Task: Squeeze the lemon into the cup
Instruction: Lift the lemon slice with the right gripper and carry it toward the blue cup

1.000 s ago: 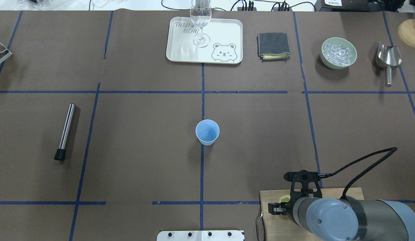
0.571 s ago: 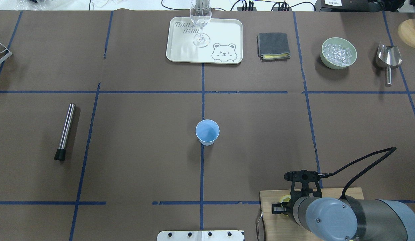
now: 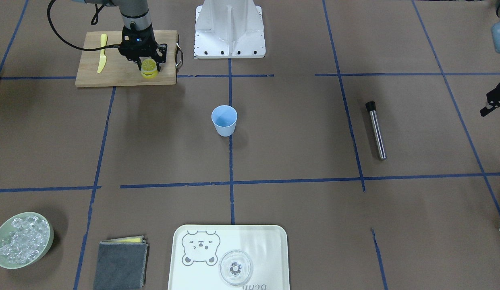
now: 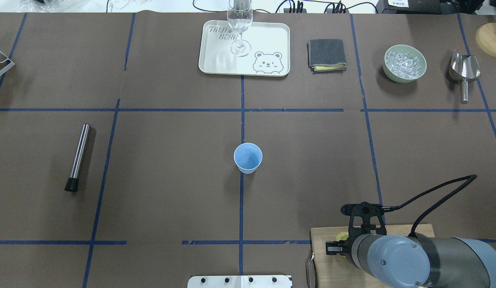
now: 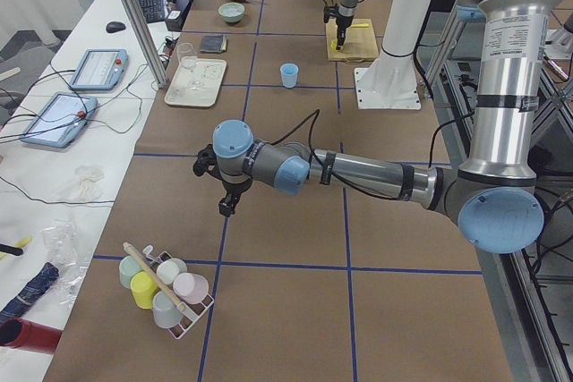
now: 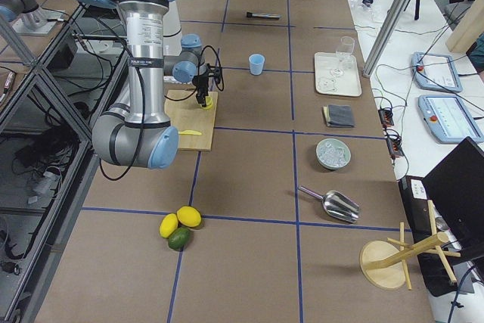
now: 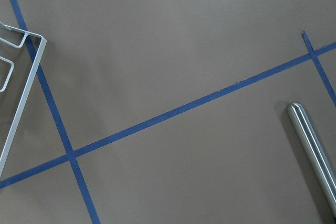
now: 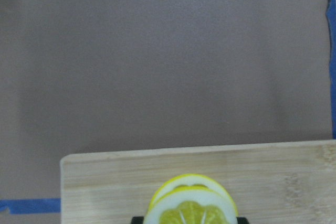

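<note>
1. The table (image 4: 172,160) is covered in brown paper crossed by blue tape lines. We see the cup (image 4: 248,157) standing upright at its middle, on a tape line, well apart from both arms.
2. On the robot's right, near its base, a wooden cutting board (image 3: 113,74) carries a yellow knife (image 3: 102,53) and two lemon slices.
3. The right fingers (image 4: 332,249) sit narrow around the lemon (image 8: 191,211), with one black tip at each side of its rind. Its cut face is turned toward the wrist camera.
4. The second slice (image 8: 184,180) shows just behind it, over the board. We cannot tell whether the two slices touch, or whether the gripped one clears the wood.
5. The left fingers (image 5: 227,207) hang over bare paper toward the table's left end, near a white wire rack (image 7: 31,70). We cannot tell whether they are wide or narrow.
6. A steel bar (image 4: 77,157) with a black tip lies on the left half.
7. Along the far edge we see a bear-printed tray (image 4: 216,60) bearing a wine glass (image 4: 240,24), a folded grey cloth (image 4: 327,54), a pale-green bowl (image 4: 405,81) of ice and a metal scoop (image 4: 464,70).
</note>
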{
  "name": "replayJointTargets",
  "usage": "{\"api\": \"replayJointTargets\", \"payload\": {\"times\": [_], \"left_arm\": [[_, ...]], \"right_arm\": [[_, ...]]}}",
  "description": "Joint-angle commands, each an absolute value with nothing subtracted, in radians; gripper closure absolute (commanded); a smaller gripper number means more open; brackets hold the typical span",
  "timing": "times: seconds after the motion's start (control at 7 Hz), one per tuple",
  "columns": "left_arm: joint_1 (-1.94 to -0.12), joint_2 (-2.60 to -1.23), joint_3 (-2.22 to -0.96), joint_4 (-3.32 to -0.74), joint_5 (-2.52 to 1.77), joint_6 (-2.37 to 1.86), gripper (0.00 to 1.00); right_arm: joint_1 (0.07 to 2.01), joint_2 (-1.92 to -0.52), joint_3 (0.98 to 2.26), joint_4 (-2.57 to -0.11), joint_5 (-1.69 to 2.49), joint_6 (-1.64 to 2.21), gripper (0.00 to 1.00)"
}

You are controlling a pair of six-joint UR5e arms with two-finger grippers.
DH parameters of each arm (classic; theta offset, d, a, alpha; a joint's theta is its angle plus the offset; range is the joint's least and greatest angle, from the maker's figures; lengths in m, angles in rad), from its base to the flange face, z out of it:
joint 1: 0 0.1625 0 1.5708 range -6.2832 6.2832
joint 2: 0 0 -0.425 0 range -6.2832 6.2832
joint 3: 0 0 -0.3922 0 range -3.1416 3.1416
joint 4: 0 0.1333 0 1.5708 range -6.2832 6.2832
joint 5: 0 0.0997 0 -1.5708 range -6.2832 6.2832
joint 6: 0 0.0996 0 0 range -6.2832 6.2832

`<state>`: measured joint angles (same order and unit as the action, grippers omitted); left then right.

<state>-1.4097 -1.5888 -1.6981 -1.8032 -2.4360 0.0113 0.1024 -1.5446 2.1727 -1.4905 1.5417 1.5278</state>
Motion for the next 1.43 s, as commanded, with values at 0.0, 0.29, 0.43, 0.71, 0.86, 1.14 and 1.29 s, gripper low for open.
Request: {"api": "replayJointTargets", "payload": {"times": [0.0,0.29,0.43,0.71,0.86,1.14,1.29], "left_arm": [[-1.410,-1.588,-1.698,-1.804,-2.437,0.011,0.00],[-1.410,-1.588,-1.700,-1.804,-2.437,0.011,0.00],[-1.410,-1.588,-1.700,-1.804,-2.437,0.011,0.00],[-1.410,-1.585,-1.703,-1.804,-2.437,0.009,0.00],[-1.410,-1.580,-1.707,-1.804,-2.437,0.009,0.00],[-1.410,-1.580,-1.704,-1.802,-2.437,0.009,0.00],[-1.410,-1.580,-1.700,-1.804,-2.437,0.011,0.00]], "right_arm": [[0.106,-1.548,2.189,-1.493,1.542,1.528,0.58],[0.112,-1.557,2.215,-1.493,1.542,1.528,0.58],[0.120,-1.557,2.241,-1.515,1.542,1.528,0.58],[0.140,-1.528,2.295,-1.592,1.542,1.528,0.57],[0.149,-1.461,2.284,-1.603,1.543,1.528,0.57],[0.274,-1.238,2.231,-1.722,1.630,1.526,0.57],[0.326,-1.107,2.129,-1.744,1.650,1.526,0.56]]}}
